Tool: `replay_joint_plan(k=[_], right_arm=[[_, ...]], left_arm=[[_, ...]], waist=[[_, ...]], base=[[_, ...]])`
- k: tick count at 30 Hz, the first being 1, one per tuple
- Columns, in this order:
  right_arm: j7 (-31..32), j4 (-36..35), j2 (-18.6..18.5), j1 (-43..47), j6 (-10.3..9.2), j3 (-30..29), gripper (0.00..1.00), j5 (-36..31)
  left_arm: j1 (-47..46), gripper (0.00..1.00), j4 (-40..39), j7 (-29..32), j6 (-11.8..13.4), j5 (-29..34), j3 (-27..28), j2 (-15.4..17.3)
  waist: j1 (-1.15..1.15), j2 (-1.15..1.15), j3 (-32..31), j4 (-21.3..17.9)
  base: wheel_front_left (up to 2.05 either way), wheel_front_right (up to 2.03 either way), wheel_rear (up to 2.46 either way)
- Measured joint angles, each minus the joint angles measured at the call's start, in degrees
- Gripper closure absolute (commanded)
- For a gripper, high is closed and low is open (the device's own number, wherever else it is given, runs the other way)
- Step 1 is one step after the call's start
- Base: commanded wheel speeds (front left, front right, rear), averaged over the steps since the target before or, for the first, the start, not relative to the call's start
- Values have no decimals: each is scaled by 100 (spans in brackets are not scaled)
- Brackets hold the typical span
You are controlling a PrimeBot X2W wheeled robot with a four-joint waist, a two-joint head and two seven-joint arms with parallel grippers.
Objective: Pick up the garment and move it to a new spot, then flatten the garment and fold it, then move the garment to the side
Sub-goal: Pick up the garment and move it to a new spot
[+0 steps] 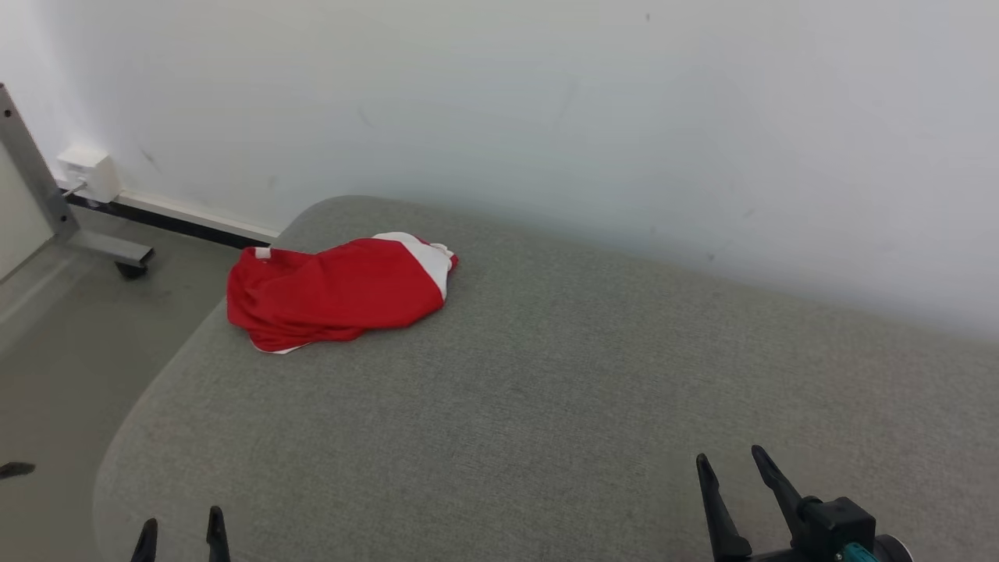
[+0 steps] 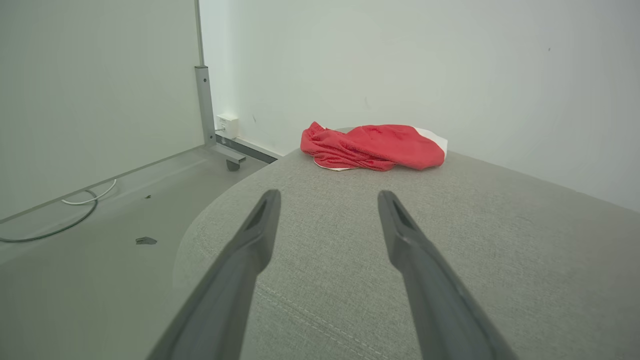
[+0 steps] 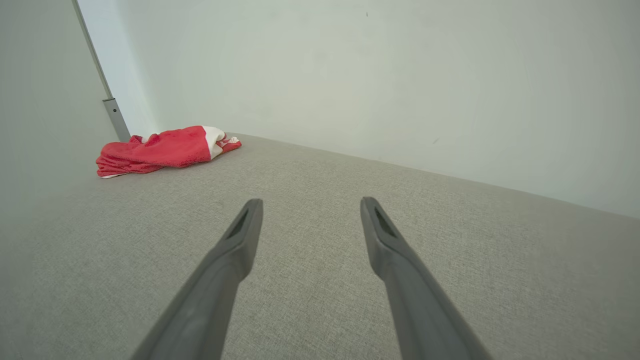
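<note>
Left claw stands wide and holds nothing, low over the near left corner of the cushion. Right claw is likewise wide and holds nothing, over the near right part of the same surface. The cushion is grey woven fabric with rounded corners; a stitched seam runs across it close under the left claw. The weave looks even and flat. The garment lies on the cushion near its far left corner, close to the left edge and well apart from both claws. It is red and bunched in a loose heap, with a white panel at its right end and a white edge showing beneath its near side. A small pale tag sits at its far left edge; any print on it is too small to read. Left of the cushion is a grey floor with a small dark scrap and looped cables on it. Farther off, a grey metal frame leg rests on a caster. Behind it a white box is fixed low on the wall, above a dark skirting strip. The wall is pale with a few faint scuffs.
</note>
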Motion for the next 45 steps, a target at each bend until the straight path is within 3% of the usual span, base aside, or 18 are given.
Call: replay_joint_plan(k=[6,15,22,30,41,45], right_arm=[[-10,102,8,-152,0,164,0,1],[-52,177,3,-149,0,204,0,34],[-54,126,4,-18,0,266,0,14],[118,-110,-130,-173,0,849,0,41],[605,-1194,-1004,-1185,0,2316,0,427],[626,-1532,-1183,-1537,0,2492,0,577]], left_arm=[[53,0,-93,0,-27,0,220,-1],[64,0,-83,0,8,32,259,-4],[-415,0,854,58,7,54,-88,-9],[-2112,0,2068,556,172,-98,-24,169],[-4096,0,3128,834,619,-642,581,634],[-4450,0,3388,1011,777,-740,725,787]], waist=[[0,0,49,342],[0,0,78,383],[0,0,85,325],[0,0,240,-30],[1,1,1131,-778],[1,1,1607,-1086]], base=[[0,0,0],[0,0,0],[0,0,0],[0,0,0],[0,0,0],[0,0,0]])
